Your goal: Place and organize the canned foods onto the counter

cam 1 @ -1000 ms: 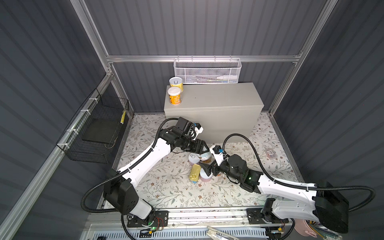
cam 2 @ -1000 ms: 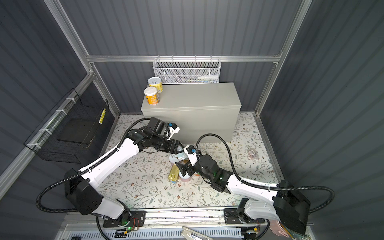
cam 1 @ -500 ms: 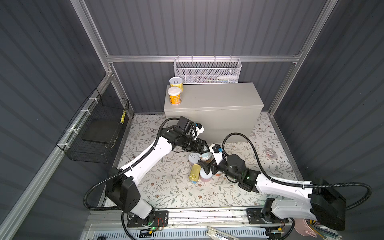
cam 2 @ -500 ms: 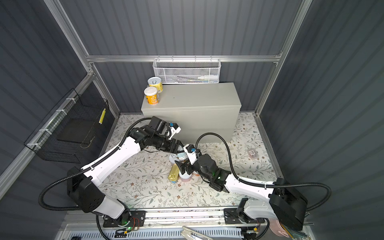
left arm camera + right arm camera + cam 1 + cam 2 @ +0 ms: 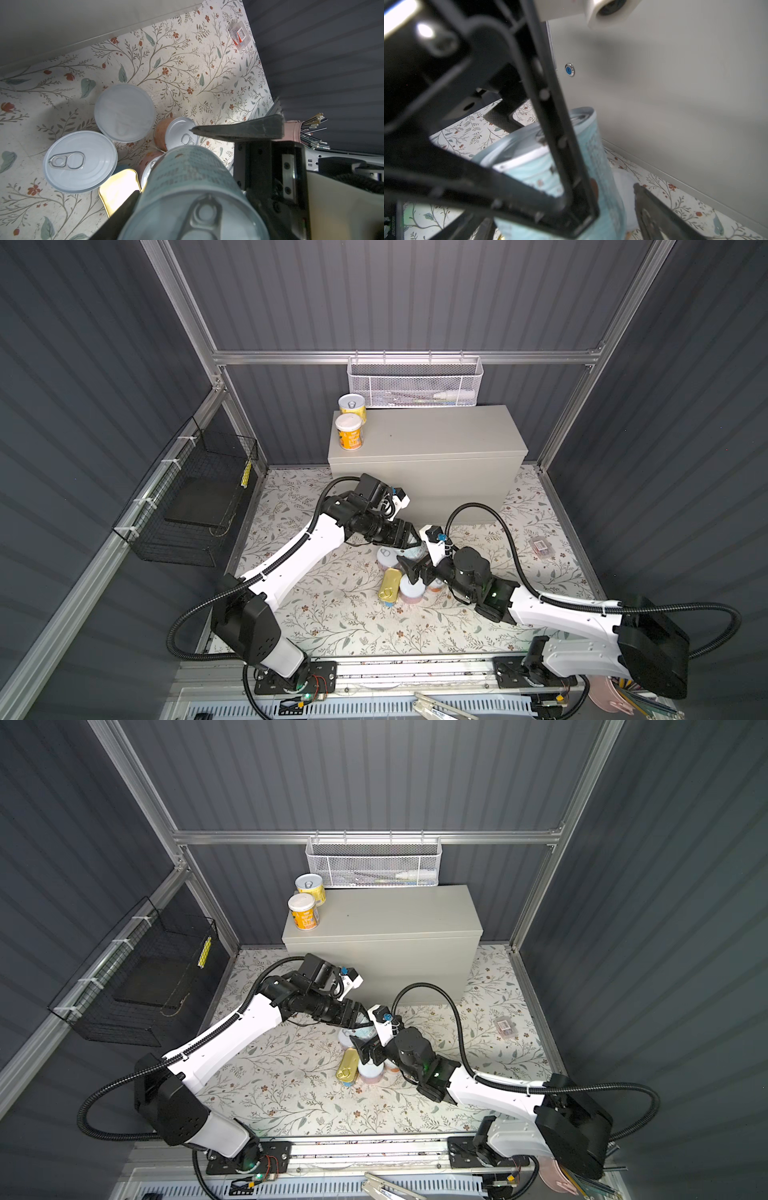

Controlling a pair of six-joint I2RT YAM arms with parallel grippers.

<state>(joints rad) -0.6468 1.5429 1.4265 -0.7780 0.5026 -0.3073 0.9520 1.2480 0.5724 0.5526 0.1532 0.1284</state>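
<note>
Eight tins: seven round cans, one rectangular gold-topped tin (image 5: 119,189). Two round ones stand on the grey counter (image 5: 436,435): a yellow can (image 5: 352,407), an orange can (image 5: 349,437). Five are by the floral mat (image 5: 332,614): a white-lidded can (image 5: 124,112), a large pull-tab can (image 5: 80,161), an orange-pink can (image 5: 179,135), a half-hidden pink can (image 5: 148,158), a pale-blue can (image 5: 187,182). Two baskets: one white mesh basket (image 5: 415,385), one black wire basket (image 5: 174,549). One pink cup of pencils (image 5: 292,131).

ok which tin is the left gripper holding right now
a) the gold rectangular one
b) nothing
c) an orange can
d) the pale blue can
d: the left wrist view shows the left gripper clamped around the pale blue can.
</note>
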